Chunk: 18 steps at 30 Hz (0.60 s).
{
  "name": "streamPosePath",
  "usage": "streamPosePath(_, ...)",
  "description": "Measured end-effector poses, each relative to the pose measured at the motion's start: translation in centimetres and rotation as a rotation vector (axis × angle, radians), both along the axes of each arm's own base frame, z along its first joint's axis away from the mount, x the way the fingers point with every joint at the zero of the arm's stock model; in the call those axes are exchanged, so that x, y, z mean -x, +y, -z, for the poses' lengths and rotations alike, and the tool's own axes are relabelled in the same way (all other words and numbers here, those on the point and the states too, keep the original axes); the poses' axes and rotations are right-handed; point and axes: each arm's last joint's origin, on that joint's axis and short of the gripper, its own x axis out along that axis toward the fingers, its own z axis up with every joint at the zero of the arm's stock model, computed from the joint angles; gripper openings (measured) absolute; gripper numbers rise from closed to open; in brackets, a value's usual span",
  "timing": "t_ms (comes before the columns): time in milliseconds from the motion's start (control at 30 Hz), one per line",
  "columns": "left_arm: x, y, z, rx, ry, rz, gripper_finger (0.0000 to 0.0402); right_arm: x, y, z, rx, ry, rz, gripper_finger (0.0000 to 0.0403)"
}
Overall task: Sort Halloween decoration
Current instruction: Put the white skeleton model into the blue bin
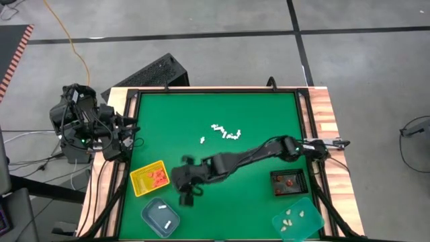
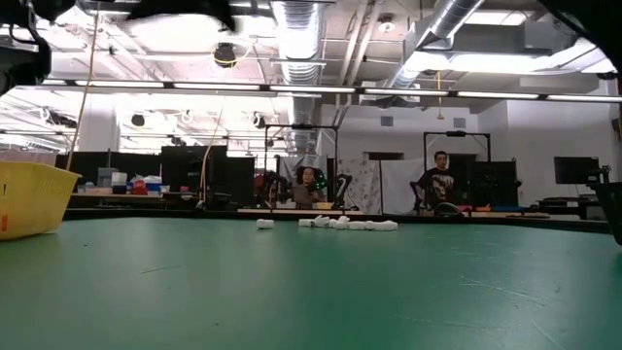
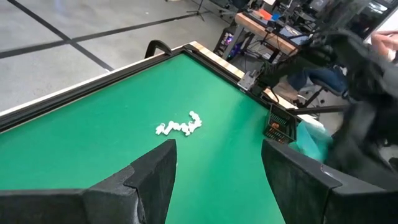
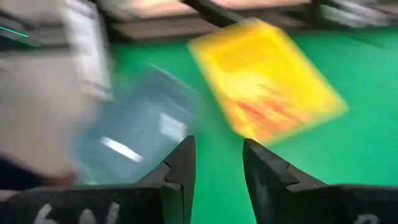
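Two arms at a green table (image 1: 255, 181); four trays along its near side. Landmark: yellow tray (image 1: 149, 177).

Left gripper (image 3: 217, 186) parked off the table's left edge, beyond the yellow tray on its outer side; fingers spread wide with nothing between them. Its wrist view looks across the felt to the white cluster.

Yellow tray holds a small heap of orange-red trinkets (image 1: 158, 177). Just in front of it, toward the near table edge, a grey-blue tray (image 1: 161, 216) with two white trinkets (image 1: 164, 216) inside.

Right gripper (image 1: 186, 196) just right of the yellow tray, over bare felt, arm stretched across from the right side. In the right wrist view its fingers (image 4: 180, 171) stand slightly apart, green felt showing in the narrow gap, nothing pinched; view blurred, yellow tray and grey-blue tray ahead.

Loose white trinkets (image 1: 226, 132) lie in a short scattered row mid-table, well apart from the yellow tray, up and to the right of it; one stray piece (image 1: 202, 140) just left of the row.

Far right of the yellow tray: black tray (image 1: 290, 182) with a few red pieces (image 1: 289, 180); teal tray (image 1: 298, 218) in front of it with several cream pieces (image 1: 293, 216).
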Motion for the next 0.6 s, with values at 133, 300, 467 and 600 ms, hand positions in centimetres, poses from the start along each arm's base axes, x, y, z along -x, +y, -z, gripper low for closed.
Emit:
streamPosePath(133, 0.0, 0.0, 0.0, -0.001, -0.001, -0.001, 0.0226, 2.6, -3.5, -2.2, 0.168, 0.105, 0.273, 0.0125)
streamPosePath(300, 0.0, 0.0, 0.0, -0.004, -0.002, -0.002, 0.0226, 3.7, -7.2, -3.0, 0.247, 0.186, 0.406, 0.0132)
streamPosePath(467, 0.0, 0.0, 0.0, -0.005, -0.003, -0.003, 0.0226, 3.4, -10.2, -1.3, 0.313, 0.329, 0.316, 0.0149)
streamPosePath(600, 0.0, 0.0, 0.0, -0.008, -0.002, -0.002, 0.0226, 2.9, -12.3, -0.4, 0.46, 0.409, 0.078, 0.0157)
